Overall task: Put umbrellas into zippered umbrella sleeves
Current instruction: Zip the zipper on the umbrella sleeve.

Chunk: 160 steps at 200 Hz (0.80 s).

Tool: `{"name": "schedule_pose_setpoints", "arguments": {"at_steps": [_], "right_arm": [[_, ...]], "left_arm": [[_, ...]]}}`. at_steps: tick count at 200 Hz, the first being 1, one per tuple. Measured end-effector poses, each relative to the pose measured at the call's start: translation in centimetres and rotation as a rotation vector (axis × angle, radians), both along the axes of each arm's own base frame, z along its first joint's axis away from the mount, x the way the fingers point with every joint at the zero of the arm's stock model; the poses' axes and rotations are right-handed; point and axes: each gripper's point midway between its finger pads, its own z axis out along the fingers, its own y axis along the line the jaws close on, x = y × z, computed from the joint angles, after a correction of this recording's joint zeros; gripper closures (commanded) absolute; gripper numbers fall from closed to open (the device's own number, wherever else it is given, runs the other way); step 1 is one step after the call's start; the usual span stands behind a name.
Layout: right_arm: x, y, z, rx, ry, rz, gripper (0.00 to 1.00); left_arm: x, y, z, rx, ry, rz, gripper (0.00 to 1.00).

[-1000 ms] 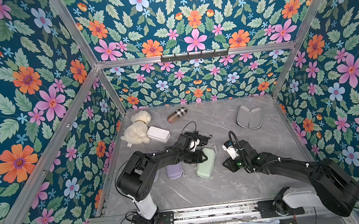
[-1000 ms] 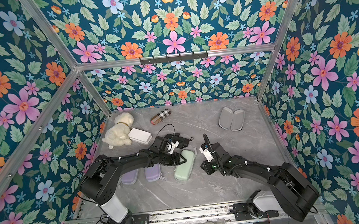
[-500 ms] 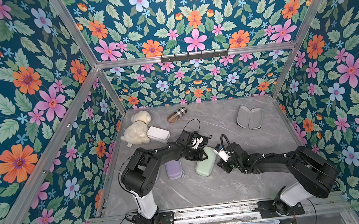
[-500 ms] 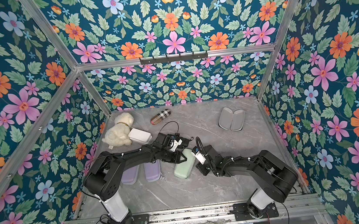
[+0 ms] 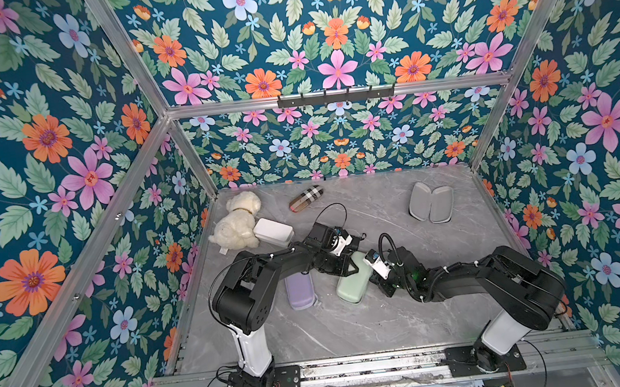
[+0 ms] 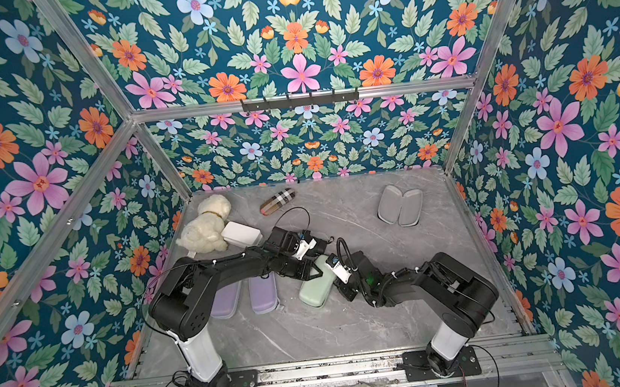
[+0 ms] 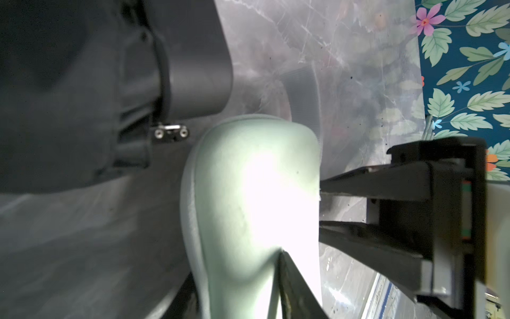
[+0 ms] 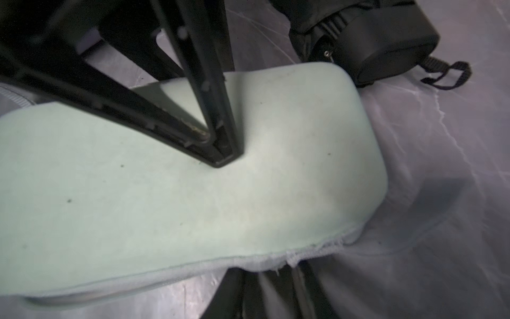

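One mint sleeve (image 5: 352,290), left gripper (image 5: 344,267) pressing

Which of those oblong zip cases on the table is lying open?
The grey-lined case at the back right, with both halves spread flat. The mint green case and the two lavender cases nearer the front are shut.

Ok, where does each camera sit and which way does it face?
Both top views: high in front, looking down and back over the table; left arm and right arm show whole.
Left wrist: on the left arm, facing the mint case; its own finger and the right gripper show.
Right wrist: on the right arm, looking down on that case; its own fingers and a left finger show.
Shared by both wrists: case, black umbrella.
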Motion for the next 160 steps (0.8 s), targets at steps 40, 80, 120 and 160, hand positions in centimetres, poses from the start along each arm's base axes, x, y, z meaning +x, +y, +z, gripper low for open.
{"name": "schedule_pose_setpoints", "arguments": {"at_steps": [40,80,120,160], "right_arm": [[-0.2,0.0,0.0,0.001,-0.034,0.01,1.0],[-1.1,0.3,0.0,-0.038,-0.054,0.017,1.0],[-3.6,1.3,-0.1,-0.098,-0.055,0.063,1.0],[-6.5,2.5,0.2,-0.155,-0.049,0.1,1.0]], "left_arm": [[0.2,-0.1,0.0,-0.004,-0.002,0.0,0.69],[0.3,0.0,0.0,-0.007,-0.007,0.025,0.81],[0.3,0.6,0.2,0.001,0.005,0.094,0.87],[-0.8,1.7,0.5,0.019,0.04,0.158,0.92]]}}
